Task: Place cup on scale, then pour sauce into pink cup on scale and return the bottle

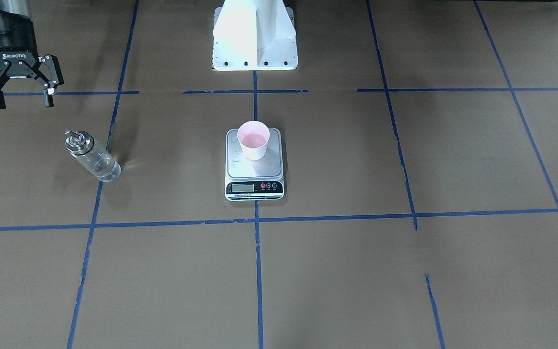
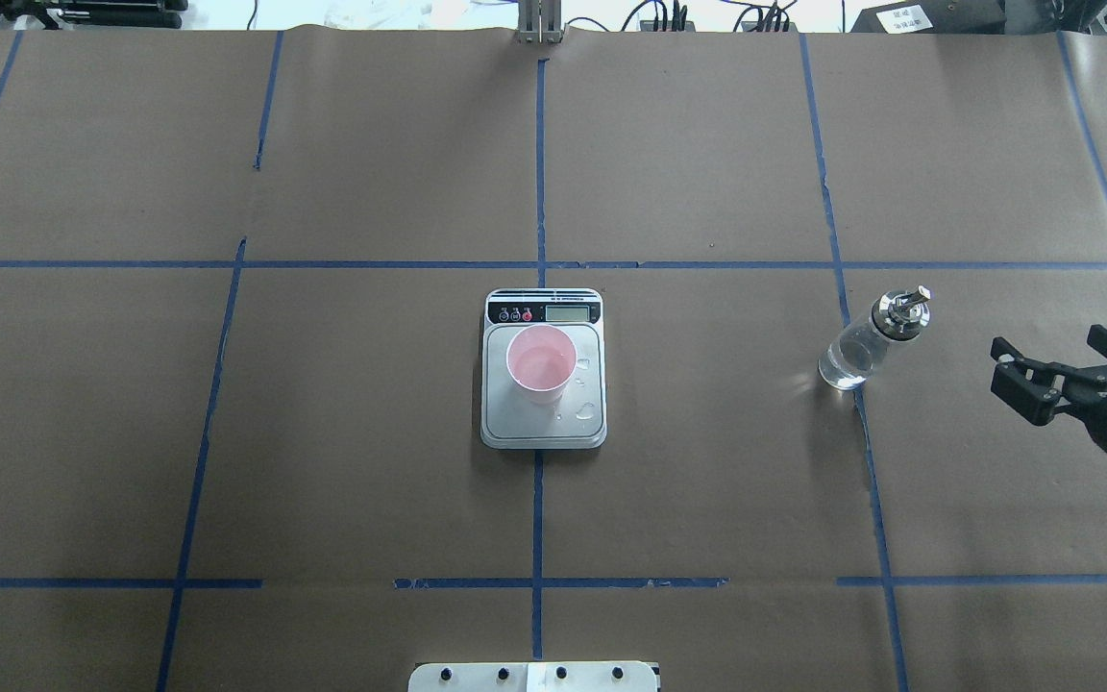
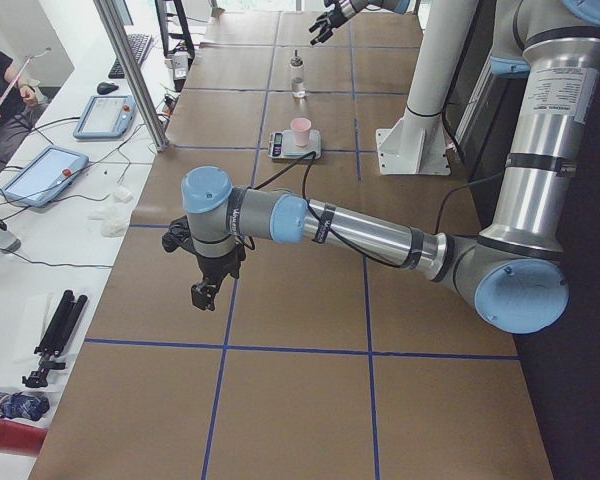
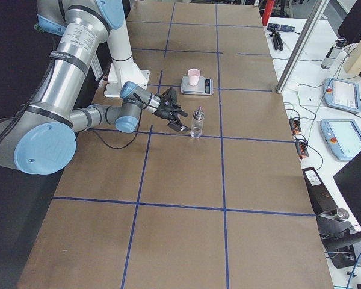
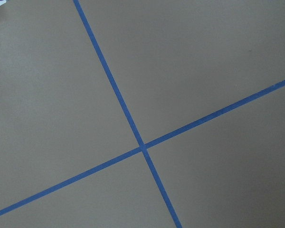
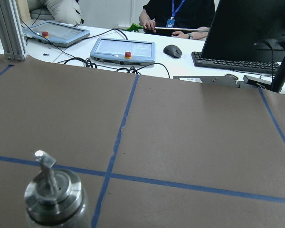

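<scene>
The pale pink cup [image 1: 254, 140] stands upright on the steel scale [image 1: 255, 170] at the table's middle, with clear liquid showing inside it. A few drops lie on the platform [image 2: 584, 411]. The clear glass bottle [image 2: 866, 346] with its metal cap and spout stands upright on the table, well to the side of the scale. My right gripper [image 1: 24, 99] hangs open and empty, a short way from the bottle and not touching it. The right wrist view shows the bottle's cap [image 6: 54, 199] close below. My left gripper [image 3: 205, 295] shows only in the exterior left view, over bare table, and it is open.
The robot's white base [image 1: 255, 39] stands behind the scale. Blue tape lines [image 5: 142, 147] grid the brown table. Beyond the far edge are tablets [image 6: 122, 50], a keyboard [image 6: 235, 61], a monitor [image 6: 256, 28] and seated people.
</scene>
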